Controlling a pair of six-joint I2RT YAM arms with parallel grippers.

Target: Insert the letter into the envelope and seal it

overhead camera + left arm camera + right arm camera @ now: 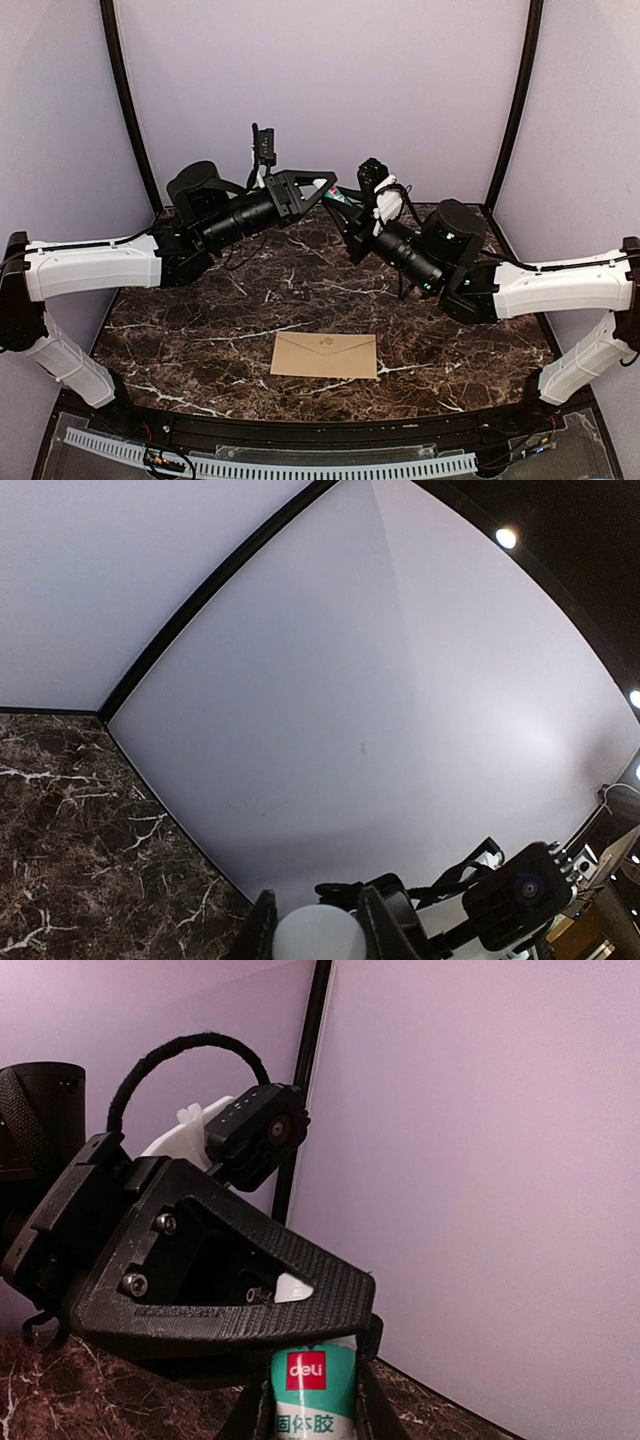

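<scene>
The brown envelope [325,356] lies flat near the table's front edge, its pointed flap folded down. The letter is out of view. Both arms are raised over the back of the table with their fingertips meeting. My right gripper [352,207] [310,1405] is shut on the green-and-white body of a glue stick [312,1385] [341,197]. My left gripper [328,186] [316,910] is shut on a white round cap [318,938] at the stick's other end. Its black frame [220,1280] hides the top of the stick in the right wrist view.
The dark marble table [200,330] is bounded by lilac walls [320,90] with black corner posts [128,100]. A perforated white strip [270,465] runs along the near edge between the arm bases.
</scene>
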